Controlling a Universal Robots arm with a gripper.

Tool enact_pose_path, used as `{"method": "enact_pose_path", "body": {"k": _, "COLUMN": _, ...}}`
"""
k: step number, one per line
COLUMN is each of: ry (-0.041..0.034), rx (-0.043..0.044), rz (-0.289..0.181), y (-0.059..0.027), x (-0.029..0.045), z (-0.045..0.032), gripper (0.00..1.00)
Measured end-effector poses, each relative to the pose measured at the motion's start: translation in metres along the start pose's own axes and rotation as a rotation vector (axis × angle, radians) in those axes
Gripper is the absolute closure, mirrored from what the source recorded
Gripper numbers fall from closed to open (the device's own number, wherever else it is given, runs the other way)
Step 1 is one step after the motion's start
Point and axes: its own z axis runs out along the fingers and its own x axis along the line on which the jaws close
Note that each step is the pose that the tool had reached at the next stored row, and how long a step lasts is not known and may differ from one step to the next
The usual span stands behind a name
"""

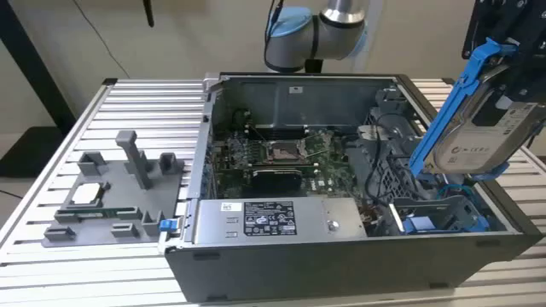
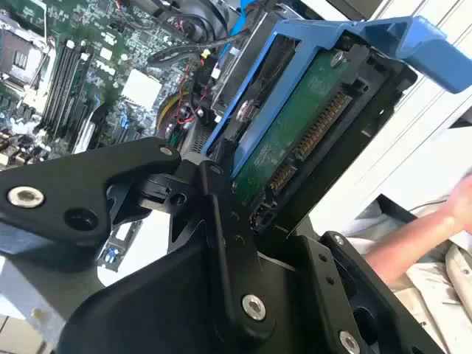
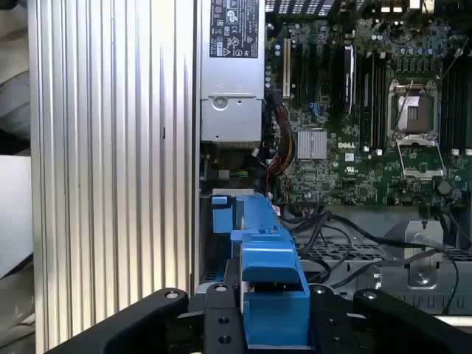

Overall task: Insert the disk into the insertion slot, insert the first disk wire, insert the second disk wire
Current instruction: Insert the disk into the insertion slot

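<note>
And there it was: the gripper [image 3: 270, 326] was clamped on the disk [image 1: 488, 139], fingers pressed onto either side of its blue carrier frame [image 1: 445, 105], with the whole thing hanging in the air above the open computer case [image 1: 341, 272]. The disk sat on edge, tilted, with the label face turned outward and the green circuit board [image 2: 293, 144] facing the second wrist view. The tilt looked deliberate, a narrow edge first being the likely way into a bay.

Down below the gripper, inside the case's near corner, sat the insertion slot [image 1: 433, 219], a grey cage with blue tabs. It was apart from the disk, so the disk was not yet in. Loose black wires [image 3: 328, 234] lay across the case floor just beneath the gripper. Nothing was plugged into the disk's connector edge, so both wire steps looked undone.

The case lay on its side with the panel off, which left the motherboard [image 3: 346, 158] and the power-supply box [image 1: 273, 219] open from above, giving the arm a straight way down. It rested on the slatted worktop [image 1: 128, 105]. A grey fixture [image 1: 111, 192] stood well away from the gripper, on the far side of the case, out of the arm's path. A person's hand [image 2: 446, 217] showed behind the gripper in the second wrist view, clear of the disk.
</note>
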Motion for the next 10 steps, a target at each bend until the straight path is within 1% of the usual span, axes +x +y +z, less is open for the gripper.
{"method": "enact_pose_path", "body": {"k": 10, "ry": 0.0001, "rx": 0.0000, "rz": 0.000, "y": -0.0001, "x": 0.0001, "z": 0.0017, "gripper": 1.00}}
